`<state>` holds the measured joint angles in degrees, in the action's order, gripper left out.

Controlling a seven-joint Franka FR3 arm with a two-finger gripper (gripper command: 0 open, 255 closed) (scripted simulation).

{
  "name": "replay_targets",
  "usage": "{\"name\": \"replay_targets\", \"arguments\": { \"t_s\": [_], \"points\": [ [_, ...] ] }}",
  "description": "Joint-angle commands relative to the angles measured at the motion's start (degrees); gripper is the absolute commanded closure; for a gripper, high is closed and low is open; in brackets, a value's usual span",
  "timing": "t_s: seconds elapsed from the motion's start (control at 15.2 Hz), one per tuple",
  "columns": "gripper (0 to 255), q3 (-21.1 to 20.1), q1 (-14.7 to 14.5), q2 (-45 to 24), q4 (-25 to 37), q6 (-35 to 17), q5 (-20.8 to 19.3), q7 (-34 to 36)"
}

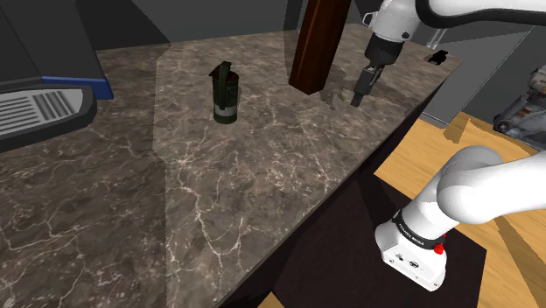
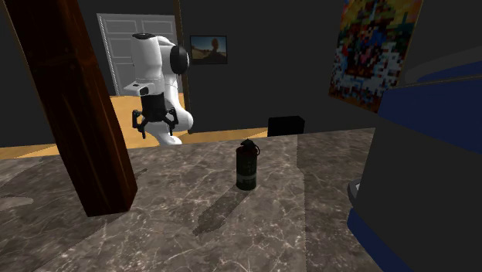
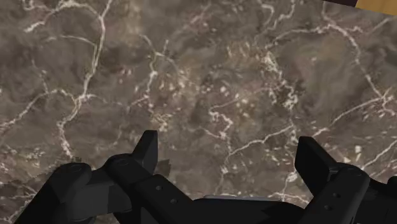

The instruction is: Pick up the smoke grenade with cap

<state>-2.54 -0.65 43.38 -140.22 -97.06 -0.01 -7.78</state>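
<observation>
Smoke grenade (image 1: 225,94) not in fingers (image 3: 147,151): fingers spread wide, empty, pointing down above bare counter (image 1: 262,192) (near its edge). Brown post (image 1: 315,44) next, toward shoulder view's left; grenade beyond, well apart, upright on counter, long axis vertical. Sideways reach likely needed.

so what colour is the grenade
The smoke grenade is dark green, best in the shoulder view.

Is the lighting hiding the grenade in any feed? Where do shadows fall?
Shoulder view: the grenade stands in a paler band of light on the marble counter, clearly outlined. Second exterior view: dim, its shadow stretching toward the camera. Wrist view: evenly lit marble under the open gripper, no glare.
</observation>
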Motion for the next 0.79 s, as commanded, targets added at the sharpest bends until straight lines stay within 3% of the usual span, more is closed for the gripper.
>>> {"name": "replay_targets", "arguments": {
  "t_s": [0.0, 0.73],
  "points": [
    [0, 0.00, 0.00, 0.00, 0.00, 0.00, 0.00, 0.00],
    [0, -9.92, -2.68, -18.72, 18.20, -0.84, 3.85, 11.94]
  ]
}}
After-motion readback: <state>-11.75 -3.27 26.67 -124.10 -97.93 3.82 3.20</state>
